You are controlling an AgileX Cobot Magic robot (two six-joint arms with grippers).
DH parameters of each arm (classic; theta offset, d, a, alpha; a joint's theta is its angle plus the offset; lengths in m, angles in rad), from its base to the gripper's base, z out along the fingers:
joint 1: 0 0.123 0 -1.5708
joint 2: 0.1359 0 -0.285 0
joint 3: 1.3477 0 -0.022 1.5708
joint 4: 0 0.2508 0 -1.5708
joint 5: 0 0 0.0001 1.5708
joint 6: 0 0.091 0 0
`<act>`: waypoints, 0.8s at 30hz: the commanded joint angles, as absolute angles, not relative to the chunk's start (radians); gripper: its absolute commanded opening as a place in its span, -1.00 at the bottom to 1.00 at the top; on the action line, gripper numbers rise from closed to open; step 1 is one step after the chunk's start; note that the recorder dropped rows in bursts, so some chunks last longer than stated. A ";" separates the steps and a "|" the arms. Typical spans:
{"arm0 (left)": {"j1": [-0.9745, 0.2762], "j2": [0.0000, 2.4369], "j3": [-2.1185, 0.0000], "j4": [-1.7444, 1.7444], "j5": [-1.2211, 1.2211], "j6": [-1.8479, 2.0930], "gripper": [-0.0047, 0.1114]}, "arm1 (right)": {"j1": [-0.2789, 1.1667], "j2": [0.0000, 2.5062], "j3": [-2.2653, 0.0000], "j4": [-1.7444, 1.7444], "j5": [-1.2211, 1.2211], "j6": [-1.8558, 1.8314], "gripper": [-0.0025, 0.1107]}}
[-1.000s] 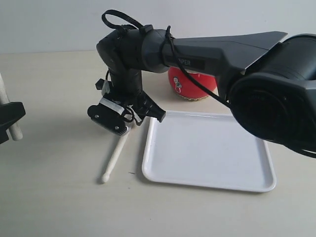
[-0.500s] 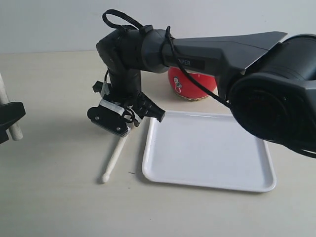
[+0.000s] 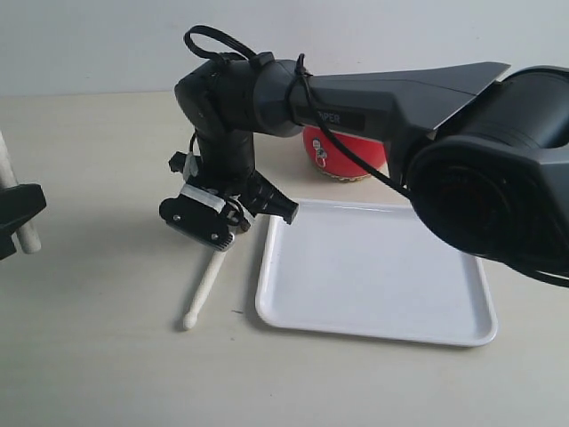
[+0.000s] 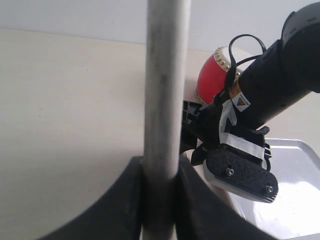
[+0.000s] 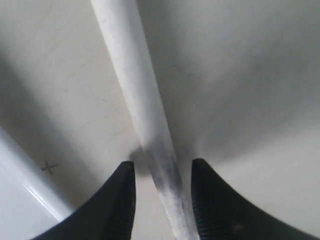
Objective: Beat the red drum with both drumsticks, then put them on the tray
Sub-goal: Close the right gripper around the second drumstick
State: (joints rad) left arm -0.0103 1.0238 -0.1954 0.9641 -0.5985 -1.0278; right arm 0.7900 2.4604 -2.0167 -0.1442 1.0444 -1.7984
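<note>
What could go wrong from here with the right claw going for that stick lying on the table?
1. The right claw straddles the lying drumstick with its jaws not yet touching it, seemingly near one end. Gripped there, the stick may tilt or slip when lifted.
2. That stick lies close beside the tray, so a swinging tip could knock the rim.

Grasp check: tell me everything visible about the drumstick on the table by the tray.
The drumstick is a slim, pale cream stick, wood by its look, with a small rounded tip at its near end. It lies flat on the table, slanted, beside the tray without touching it. Its far end is hidden under the right gripper, whose fingers straddle it with a gap on each side.
</note>
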 commanded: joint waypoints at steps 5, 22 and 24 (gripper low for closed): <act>-0.010 1.025 -0.201 0.975 -0.603 -1.028 -0.92 | 0.791 2.460 -2.022 -0.134 1.039 -1.800 -0.33; -0.010 1.025 -0.201 0.981 -0.603 -1.032 -0.92 | 0.791 2.460 -2.020 -0.134 1.026 -1.800 -0.33; -0.010 1.025 -0.201 0.992 -0.603 -1.036 -0.92 | 0.791 2.460 -2.020 -0.134 1.022 -1.800 -0.33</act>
